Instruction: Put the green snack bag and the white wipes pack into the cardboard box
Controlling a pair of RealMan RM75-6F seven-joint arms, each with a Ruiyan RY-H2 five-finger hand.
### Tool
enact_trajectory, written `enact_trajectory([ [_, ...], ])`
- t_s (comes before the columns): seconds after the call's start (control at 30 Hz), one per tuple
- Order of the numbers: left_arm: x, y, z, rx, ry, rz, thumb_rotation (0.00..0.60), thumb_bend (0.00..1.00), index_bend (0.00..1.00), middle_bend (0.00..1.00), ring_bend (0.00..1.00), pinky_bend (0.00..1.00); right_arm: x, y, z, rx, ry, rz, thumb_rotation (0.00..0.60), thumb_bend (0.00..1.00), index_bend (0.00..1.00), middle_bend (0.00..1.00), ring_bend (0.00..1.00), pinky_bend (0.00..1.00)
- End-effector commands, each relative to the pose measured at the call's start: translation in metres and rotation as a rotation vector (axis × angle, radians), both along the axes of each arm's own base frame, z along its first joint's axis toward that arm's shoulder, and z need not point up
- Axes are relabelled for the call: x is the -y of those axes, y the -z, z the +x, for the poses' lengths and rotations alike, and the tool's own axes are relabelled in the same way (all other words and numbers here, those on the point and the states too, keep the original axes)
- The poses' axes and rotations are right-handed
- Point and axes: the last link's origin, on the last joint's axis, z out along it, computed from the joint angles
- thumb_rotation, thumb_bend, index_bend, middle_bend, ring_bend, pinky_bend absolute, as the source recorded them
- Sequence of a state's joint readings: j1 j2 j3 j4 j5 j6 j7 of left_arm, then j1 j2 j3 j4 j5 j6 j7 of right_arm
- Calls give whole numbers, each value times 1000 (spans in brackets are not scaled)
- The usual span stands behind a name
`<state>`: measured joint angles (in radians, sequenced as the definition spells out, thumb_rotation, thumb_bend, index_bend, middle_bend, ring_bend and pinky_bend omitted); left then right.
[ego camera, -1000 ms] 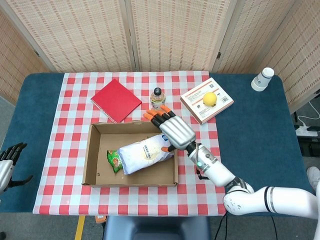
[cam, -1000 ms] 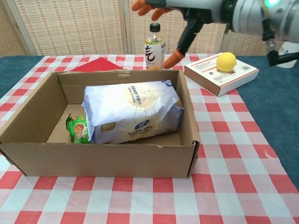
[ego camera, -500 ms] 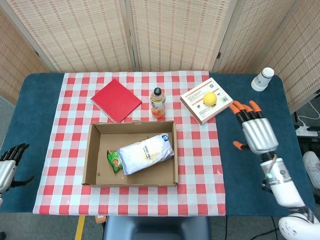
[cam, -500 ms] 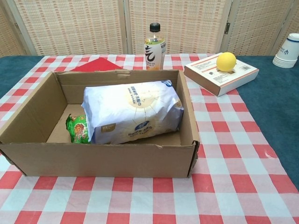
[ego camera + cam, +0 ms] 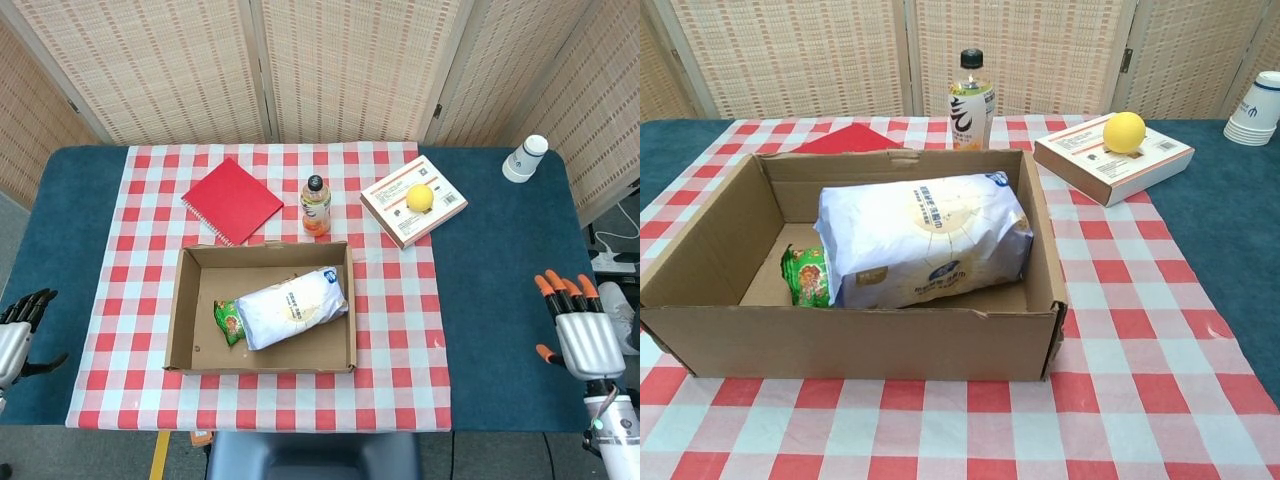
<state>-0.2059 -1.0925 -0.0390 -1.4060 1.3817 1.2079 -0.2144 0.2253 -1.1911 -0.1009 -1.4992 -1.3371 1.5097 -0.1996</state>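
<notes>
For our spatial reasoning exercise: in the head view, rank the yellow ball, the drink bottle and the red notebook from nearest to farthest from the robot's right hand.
Measured from the right hand at the table's right edge:
1. Yellow ball, on the flat box, right of centre.
2. Drink bottle, centre, behind the cardboard box.
3. Red notebook, back left on the checked cloth.

box [image 5: 262,310] top open | bottle [image 5: 315,205] just behind rim | sides unobstructed
</notes>
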Motion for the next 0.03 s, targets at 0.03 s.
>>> enact_trajectory([
  [0.03, 0, 1, 1, 0, 3, -2, 600, 200, 59, 15, 0, 101, -7, 3, -2, 21, -2, -3, 600, 0, 0, 0, 0, 0],
])
